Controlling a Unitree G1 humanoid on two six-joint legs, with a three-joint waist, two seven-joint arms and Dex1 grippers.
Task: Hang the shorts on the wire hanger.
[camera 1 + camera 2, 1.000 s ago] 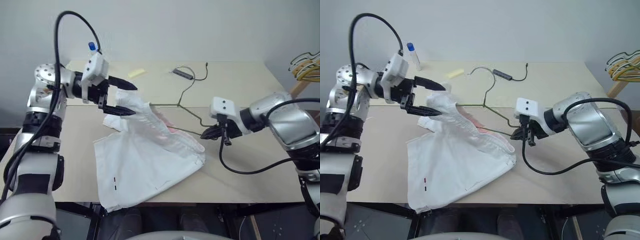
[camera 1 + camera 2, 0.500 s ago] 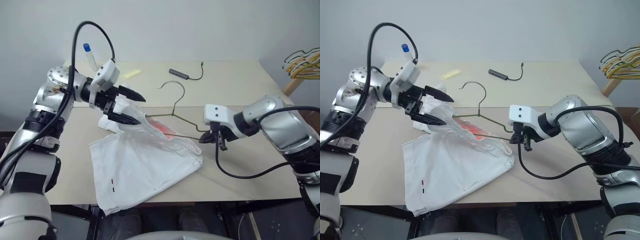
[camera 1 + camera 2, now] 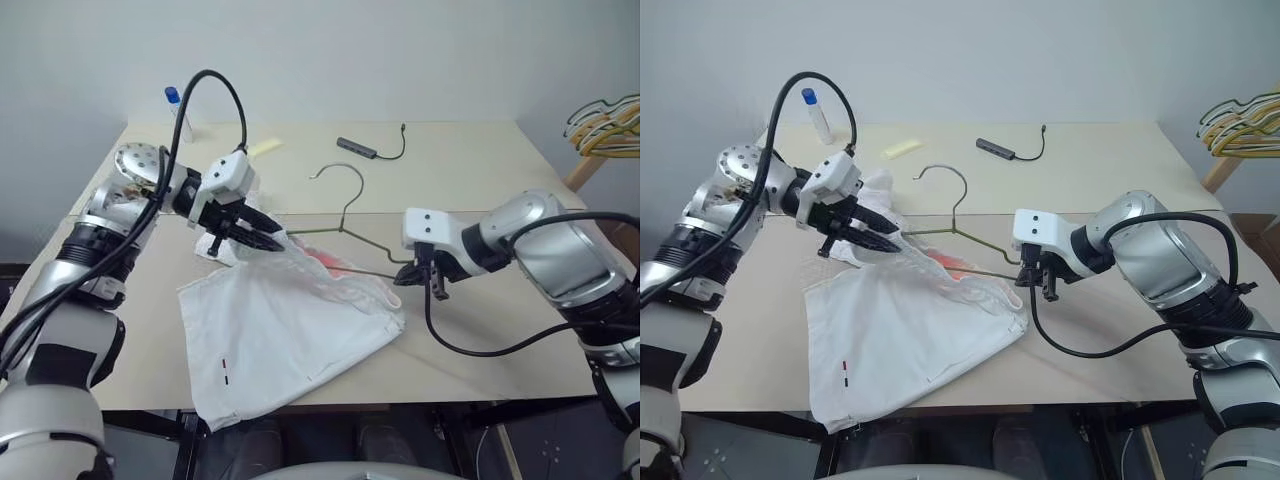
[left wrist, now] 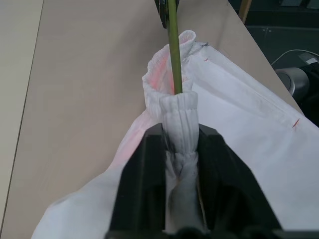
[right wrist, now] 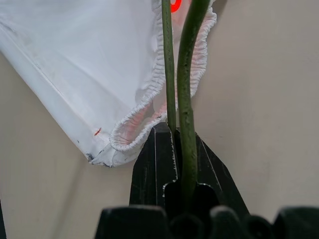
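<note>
Tabletop: left pincer (image 4: 182,149) pinches shorts (image 4: 239,114) waistband.

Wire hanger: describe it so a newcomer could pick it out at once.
On the beige table, between the robot's two arms, lies the wire hanger, thin and olive-green with a bare silvery hook. Its lower part runs into the waistband of the white shorts, and the right hand pinches one end. The bunch of yellow and dark hangers sits apart, off the table's far right corner.

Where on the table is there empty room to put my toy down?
Bare tan table lies at the back right, beyond the small dark cable adapter, and along the front right edge. The middle is crowded by the white cloth shorts, thin olive-green wire hanger and both arms.
</note>
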